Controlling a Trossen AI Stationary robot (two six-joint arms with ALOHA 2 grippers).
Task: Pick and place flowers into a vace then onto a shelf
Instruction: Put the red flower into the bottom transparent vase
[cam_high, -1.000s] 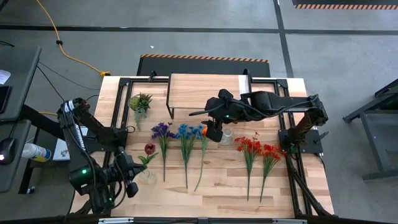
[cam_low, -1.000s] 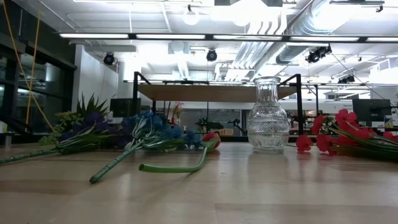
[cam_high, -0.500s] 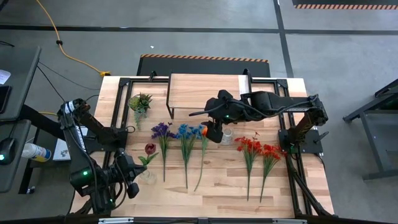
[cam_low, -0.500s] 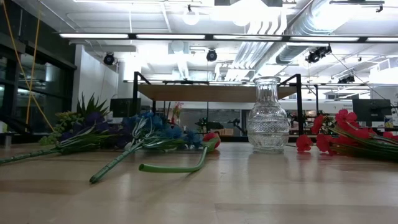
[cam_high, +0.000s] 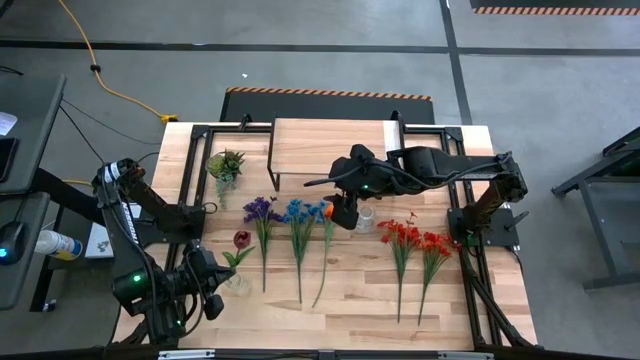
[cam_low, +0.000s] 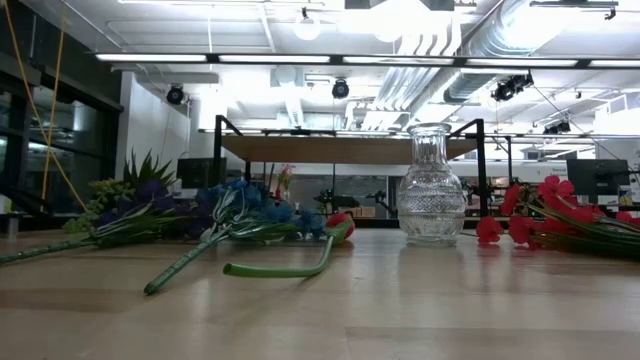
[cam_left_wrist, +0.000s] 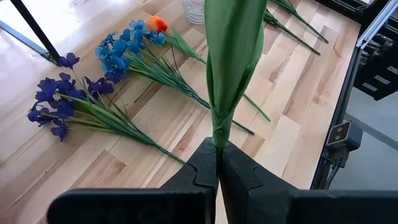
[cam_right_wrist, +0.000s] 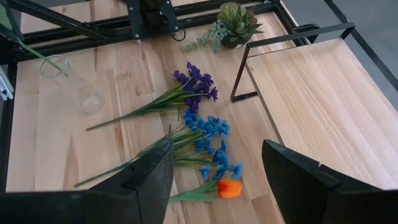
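I have the left gripper (cam_left_wrist: 217, 163) clenched on a green flower stem (cam_left_wrist: 231, 68) near the front left corner of the table (cam_high: 350, 305), close to the left edge. In the high view that flower's dark red bloom (cam_high: 240, 239) sits beside a small clear vase (cam_high: 236, 282) just ahead of the gripper.

My right gripper (cam_high: 343, 212) hangs over the middle of the table with its fingers (cam_right_wrist: 146, 177) spread apart and nothing between them. It is above the orange flower (cam_right_wrist: 229, 188) and just beside a second clear vase (cam_low: 431, 187), which stands upright.

The rest of the flowers lie flat in a row: purple ones (cam_high: 261, 211), blue ones (cam_high: 300, 213), then, past the vase, two bunches of red ones (cam_high: 417, 240) towards the right side. A small green spiky plant (cam_high: 225, 164) stands near the back left.

The shelf (cam_high: 328, 142) stands at the back edge, its top bare. I see open wood along the front edge, and between the blue flowers and the red ones.
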